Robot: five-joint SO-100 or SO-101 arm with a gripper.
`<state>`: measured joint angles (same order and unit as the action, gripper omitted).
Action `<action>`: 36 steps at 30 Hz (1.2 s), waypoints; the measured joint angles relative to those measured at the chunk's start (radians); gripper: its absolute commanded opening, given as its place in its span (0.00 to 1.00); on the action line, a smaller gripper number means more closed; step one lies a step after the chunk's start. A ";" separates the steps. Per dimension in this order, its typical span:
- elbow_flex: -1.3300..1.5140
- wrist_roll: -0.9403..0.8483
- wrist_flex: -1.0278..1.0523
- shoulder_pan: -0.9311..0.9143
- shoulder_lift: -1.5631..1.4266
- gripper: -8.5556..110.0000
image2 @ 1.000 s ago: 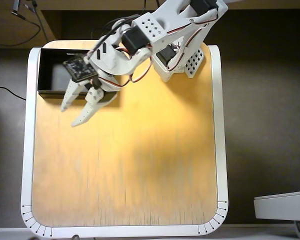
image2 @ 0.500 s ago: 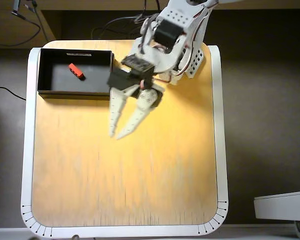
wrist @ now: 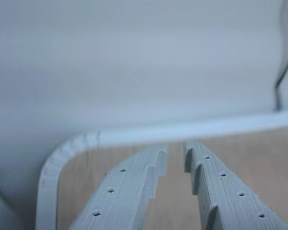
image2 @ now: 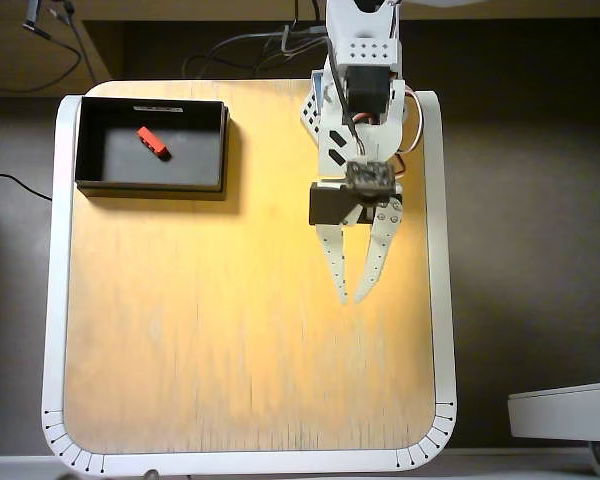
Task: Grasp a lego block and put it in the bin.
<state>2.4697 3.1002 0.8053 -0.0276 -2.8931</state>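
We count one lego block (image2: 152,142) — small and red-orange — and one bin (image2: 150,183), a shallow black tray. We see one table (image2: 230,340) with a wooden top, and one robot arm (image2: 358,90) ending in one gripper (image2: 351,296) — two white fingers.

table (image2: 180,330): wood top, white rim | cables (image2: 240,45): behind far edge | pale object (image2: 565,410): lower right
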 measured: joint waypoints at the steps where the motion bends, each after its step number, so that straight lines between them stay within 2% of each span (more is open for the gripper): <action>1: 0.025 0.005 0.000 0.014 -0.002 0.07; 15: 0.451 0.014 -0.002 0.084 -0.241 0.07; 22: 0.538 0.017 0.008 0.083 -0.310 0.07; 36: 0.548 -0.009 0.206 0.083 -0.311 0.07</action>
<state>3.0173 3.0910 1.0109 0.0552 -3.2045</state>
